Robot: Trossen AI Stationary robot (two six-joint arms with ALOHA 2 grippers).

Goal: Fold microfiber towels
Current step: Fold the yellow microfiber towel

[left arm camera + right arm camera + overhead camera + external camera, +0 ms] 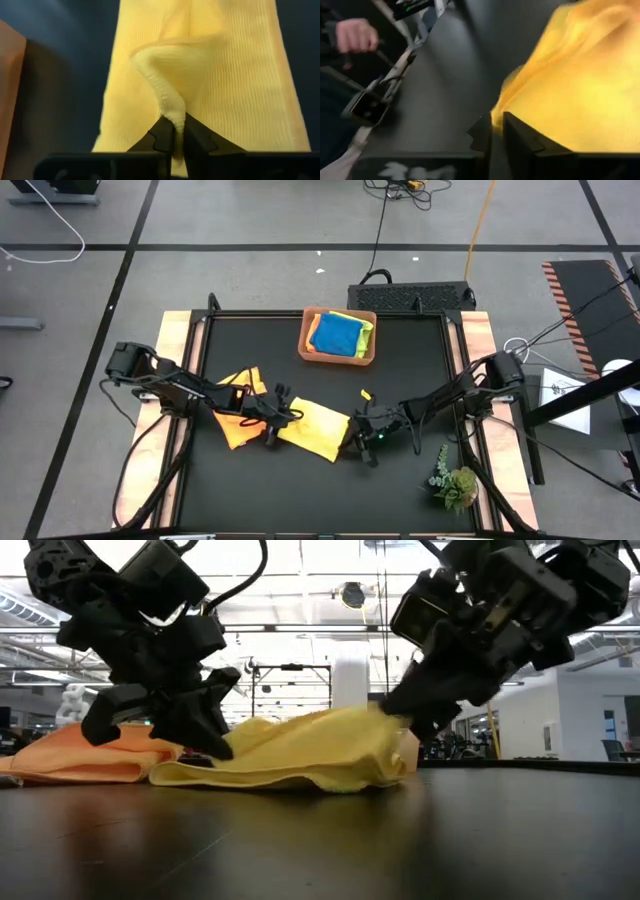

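Note:
A yellow towel [318, 428] lies on the black table between my two grippers. An orange towel [238, 412] lies flat to its left, partly under my left arm. My left gripper [274, 420] is shut on the yellow towel's left end. My right gripper [356, 432] is shut on its right end. A blue towel [336, 334] lies on a lime green and an orange one in the brown tray [305, 340] at the far middle. My left gripper pinches a raised ridge of the yellow towel [172, 114] between its two fingertips, at the towel's left end. The ridge stands up from the cloth, whose rest lies on the table. My right gripper pinches the yellow towel's right edge [496, 116] between its two fingers. That end [385, 740] is held up above the table, and the cloth slopes down to the table toward the left.
A small green plant sprig [455, 483] lies at the table's near right corner. A small yellow scrap [366, 394] lies on the mat behind my right gripper. A person's hand [352, 35] shows beyond the table edge in the right wrist view.

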